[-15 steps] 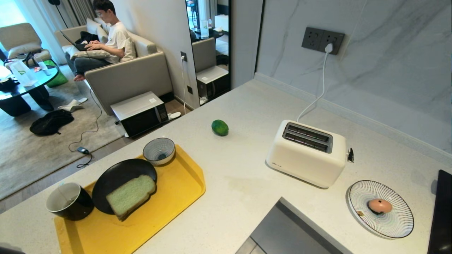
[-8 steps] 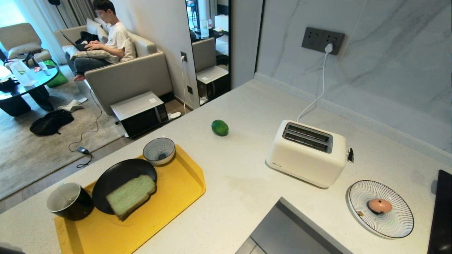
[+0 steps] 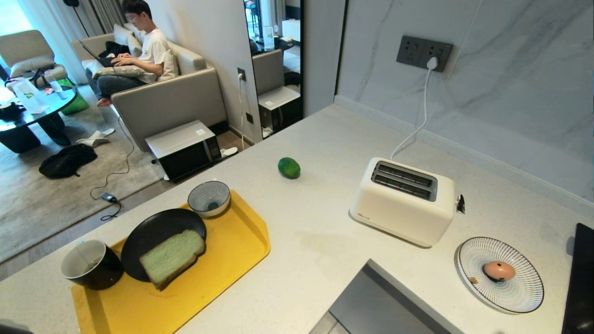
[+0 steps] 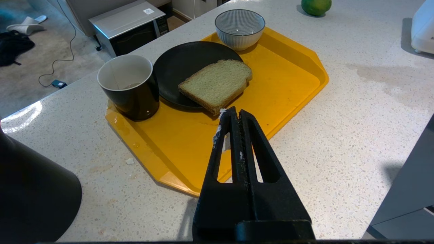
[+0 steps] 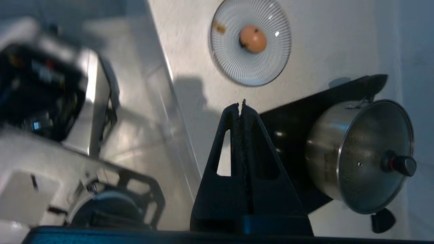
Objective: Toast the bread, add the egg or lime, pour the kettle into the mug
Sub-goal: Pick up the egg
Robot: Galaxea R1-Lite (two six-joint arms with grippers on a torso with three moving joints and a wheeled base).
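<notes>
No displacement was recorded across the head views: bread [image 3: 171, 256], lime [image 3: 289, 167] and egg [image 3: 499, 270] (on its striped plate [image 3: 519, 293]) held position.

1. The table [image 3: 325, 241] is a pale speckled stone top filling most of the head view, running back to a marble wall.
2. A yellow tray [image 3: 232, 246] lies at the lower left.
3. The lime [image 3: 289, 167] sits bare on the stone near the centre, apart from the tray.
4. A cream toaster [image 3: 399, 208] stands right of centre.
5. A striped plate [image 3: 519, 292] rests at the lower right.
6. A black hob [image 3: 580, 283] lies at the right edge.
</notes>
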